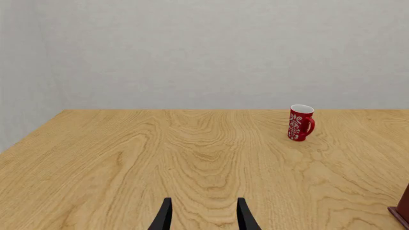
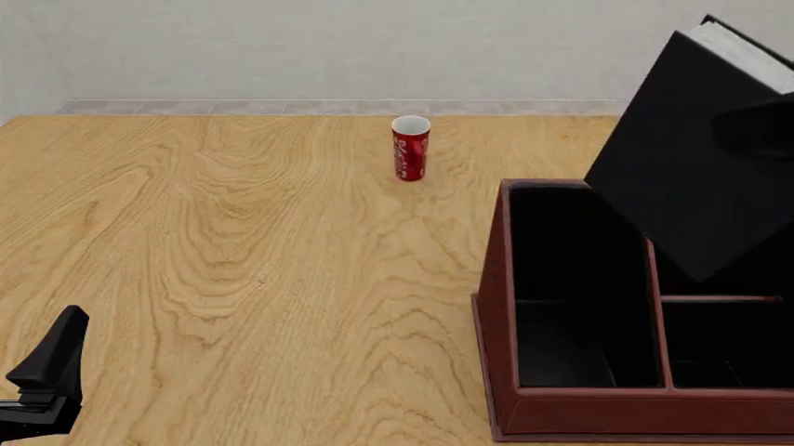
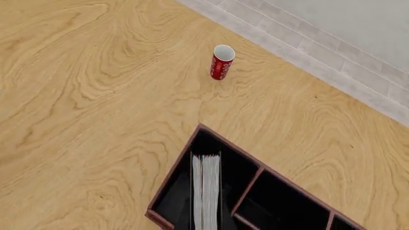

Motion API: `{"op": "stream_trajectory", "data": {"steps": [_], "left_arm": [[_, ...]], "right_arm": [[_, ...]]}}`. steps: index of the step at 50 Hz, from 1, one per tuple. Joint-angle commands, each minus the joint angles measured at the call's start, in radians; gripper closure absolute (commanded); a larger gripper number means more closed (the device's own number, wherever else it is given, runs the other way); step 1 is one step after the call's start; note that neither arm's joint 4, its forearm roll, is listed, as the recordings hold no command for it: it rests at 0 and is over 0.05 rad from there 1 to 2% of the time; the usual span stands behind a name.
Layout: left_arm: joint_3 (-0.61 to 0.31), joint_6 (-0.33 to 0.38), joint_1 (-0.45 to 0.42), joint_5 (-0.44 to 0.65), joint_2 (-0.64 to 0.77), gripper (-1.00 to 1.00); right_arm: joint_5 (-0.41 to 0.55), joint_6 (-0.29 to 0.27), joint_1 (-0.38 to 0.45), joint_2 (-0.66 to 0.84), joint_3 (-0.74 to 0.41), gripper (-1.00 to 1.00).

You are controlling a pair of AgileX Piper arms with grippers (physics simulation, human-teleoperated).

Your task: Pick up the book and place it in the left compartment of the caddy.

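The black book [image 2: 689,177] hangs tilted in the air over the dark red-brown caddy [image 2: 496,307], its white page edges at the upper right. My right gripper [image 2: 760,130] shows only as a dark shape against the cover and is shut on the book. In the right wrist view the page edges [image 3: 206,191] point down over the long left compartment [image 3: 179,187]. That left compartment [image 2: 577,288] has nothing in it. My left gripper [image 1: 204,201] is open with nothing between its fingers, low at the table's near left [image 2: 50,367], far from the caddy.
A red cup with white pattern [image 2: 411,147] stands upright on the wooden table behind the caddy, also seen in the wrist views [image 1: 300,123] [image 3: 221,62]. Two smaller caddy sections [image 2: 726,344] lie to the right of a crossbar. The caddy's corner [image 1: 403,211] edges the left wrist view.
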Motion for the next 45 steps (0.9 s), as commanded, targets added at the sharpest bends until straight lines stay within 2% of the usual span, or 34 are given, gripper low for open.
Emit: {"op": "stream_trajectory", "data": {"steps": [1,26,45], "left_arm": [[0.0,0.0,0.0,0.0,0.0,-1.0],[0.0,0.0,0.0,0.0,0.0,-1.0],[0.0,0.0,0.0,0.0,0.0,-1.0]], "right_arm": [[-0.02,0.027,-0.009,-0.007,0.013,1.0],[-0.103,0.068,-0.008,0.023,0.09,1.0],[-0.152,0.067,-0.023,0.036,0.153,1.0]]}}
